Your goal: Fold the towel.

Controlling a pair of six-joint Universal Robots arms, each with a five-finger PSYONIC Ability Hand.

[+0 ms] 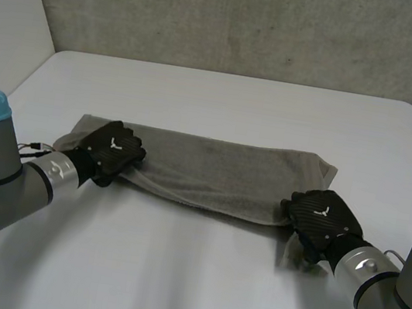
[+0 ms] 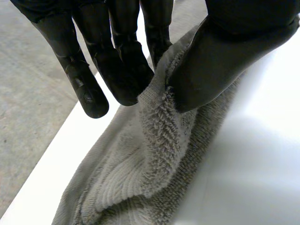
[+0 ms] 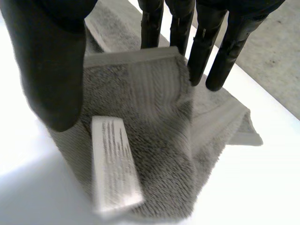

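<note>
The grey terry-cloth towel (image 1: 219, 168) lies as a long strip across the middle of the white table (image 1: 223, 98). Its far edge is fairly straight and its near edge is rumpled. The left hand (image 1: 114, 153) pinches the strip's left end between thumb and fingers. The right hand (image 1: 323, 218) grasps the near right corner, drawn up from the table, where a white printed care label (image 3: 115, 164) shows. Bare tabletop lies open beyond the far edge and in front of the near one.
</note>
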